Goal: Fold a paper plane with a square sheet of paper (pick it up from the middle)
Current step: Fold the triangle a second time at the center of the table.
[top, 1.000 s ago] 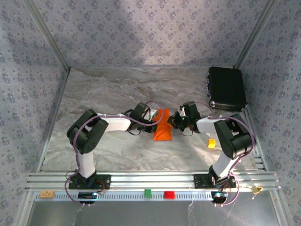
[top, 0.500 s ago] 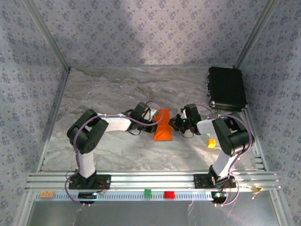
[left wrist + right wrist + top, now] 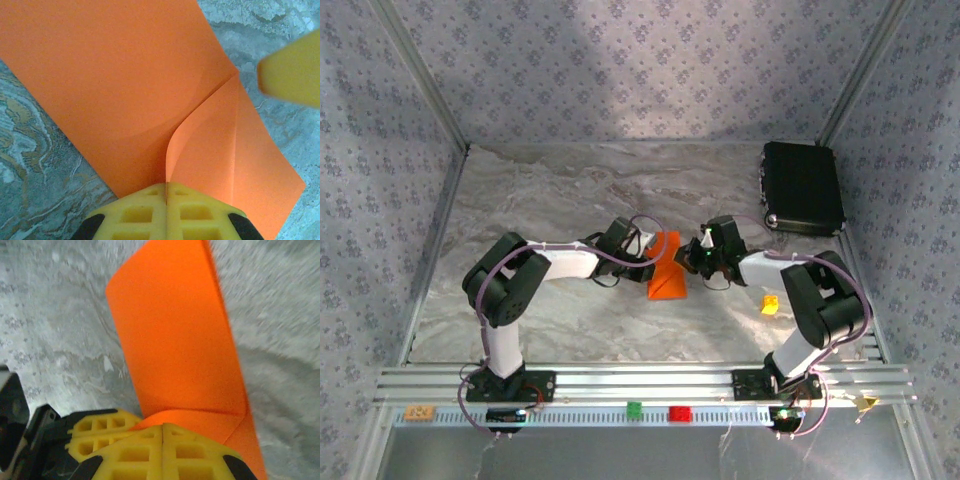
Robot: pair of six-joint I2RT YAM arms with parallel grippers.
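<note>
The left gripper [image 3: 166, 190] is holding its fingers clamped on a raised flap of the square sheet of paper [image 3: 115, 75], and the flap is curling up into the seam between them. The right gripper [image 3: 163, 430] is also showing its fingers pressed together, with the sheet's edge meeting their tips; whether they are pinching it I cannot tell. The sheet is lying in the middle of the table [image 3: 550, 190], between the two grippers and partly doubled over. By my judgement an early fold is in hand. The next move is calling for the flap to be laid flat with its edges matched, then for the crease to be pressed. Seen from above, the sheet's long axis is running from the far side toward the arm bases, and no pointed nose is showing yet
</note>
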